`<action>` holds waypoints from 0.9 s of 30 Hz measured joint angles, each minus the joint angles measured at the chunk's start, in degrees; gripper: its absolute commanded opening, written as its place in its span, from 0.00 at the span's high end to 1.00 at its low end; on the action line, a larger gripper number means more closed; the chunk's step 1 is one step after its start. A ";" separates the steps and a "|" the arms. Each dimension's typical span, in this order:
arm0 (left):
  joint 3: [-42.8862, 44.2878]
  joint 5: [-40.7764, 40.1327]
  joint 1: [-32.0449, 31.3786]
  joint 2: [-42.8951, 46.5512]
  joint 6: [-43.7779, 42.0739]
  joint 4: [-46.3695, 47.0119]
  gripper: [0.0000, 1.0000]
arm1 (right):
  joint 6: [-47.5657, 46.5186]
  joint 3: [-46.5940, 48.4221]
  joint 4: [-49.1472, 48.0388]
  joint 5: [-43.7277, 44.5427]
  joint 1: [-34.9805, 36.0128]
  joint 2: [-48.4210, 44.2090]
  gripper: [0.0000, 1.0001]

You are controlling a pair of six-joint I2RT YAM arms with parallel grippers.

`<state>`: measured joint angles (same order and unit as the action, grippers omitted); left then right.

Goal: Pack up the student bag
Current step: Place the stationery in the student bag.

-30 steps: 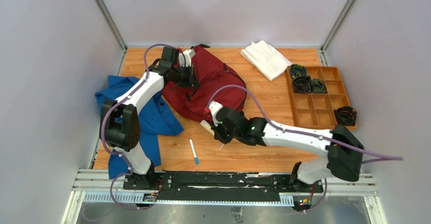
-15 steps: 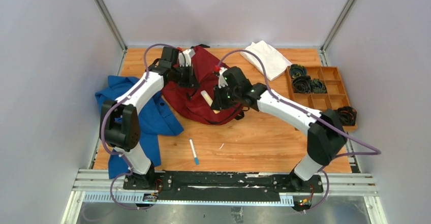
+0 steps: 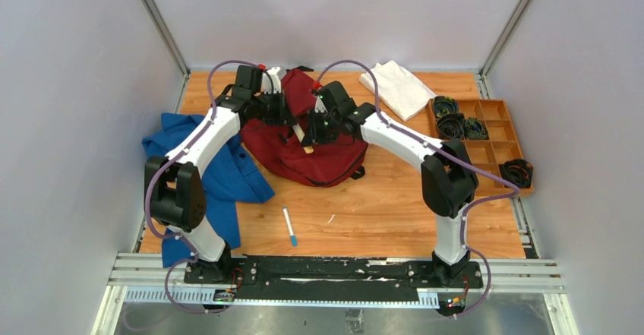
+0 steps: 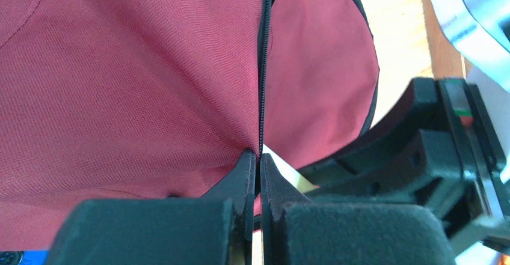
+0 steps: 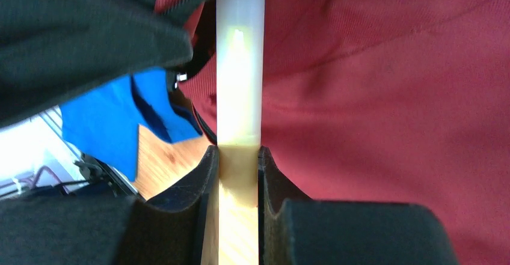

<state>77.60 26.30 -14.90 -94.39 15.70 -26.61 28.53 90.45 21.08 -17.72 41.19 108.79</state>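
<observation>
The student bag (image 3: 319, 153), dark red with a black zipper, lies at the back middle of the table. My left gripper (image 3: 284, 113) is shut on the bag's zipper edge; in the left wrist view its jaws (image 4: 260, 157) pinch the black zipper line of the bag (image 4: 120, 67). My right gripper (image 3: 313, 130) is shut on a cream stick with a white cap (image 3: 302, 136), held right beside the left gripper over the bag's upper part. In the right wrist view the stick (image 5: 239, 67) runs up from the right gripper (image 5: 239, 154), its cap tip at a dark fold of the bag (image 5: 391, 97).
A blue garment (image 3: 220, 169) lies left of the bag. A blue-and-white pen (image 3: 289, 227) lies on the wood nearer the front. A white folded cloth (image 3: 396, 88) sits at the back right, beside a wooden compartment tray (image 3: 465, 174) that holds black coiled items.
My right arm has swung from the bag's front edge up and back to the bag's top, carrying the cream stick to beside the left gripper. The left gripper has shifted slightly back, still pinching the bag.
</observation>
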 measured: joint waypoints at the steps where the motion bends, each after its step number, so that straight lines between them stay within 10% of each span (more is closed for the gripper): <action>1: 0.00 0.00 0.07 0.04 0.00 -0.02 1.00 | 0.57 1.07 0.02 -0.15 -0.20 1.01 1.00; 11: 0.00 0.70 0.15 0.42 0.61 0.00 1.00 | 15.85 3.72 -9.70 -0.26 -4.57 7.76 0.99; 16: 0.02 0.90 0.15 0.50 0.59 -0.09 1.00 | 25.31 4.31 -20.31 1.22 -5.38 11.96 0.52; 20: 0.11 0.57 0.37 0.94 0.55 -0.07 1.00 | 29.81 7.69 -24.92 0.68 -5.38 17.18 0.39; 24: 0.52 0.31 0.83 1.36 0.55 -0.11 1.00 | 31.01 7.37 -27.82 -0.50 -5.31 17.99 0.42; 27: 0.59 0.61 0.83 1.73 0.57 -0.26 1.00 | 31.04 4.72 -30.05 -0.96 -5.31 16.20 0.61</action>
<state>78.19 26.92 -14.06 -92.66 16.27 -26.87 59.57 95.18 -8.97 -18.68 35.88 124.99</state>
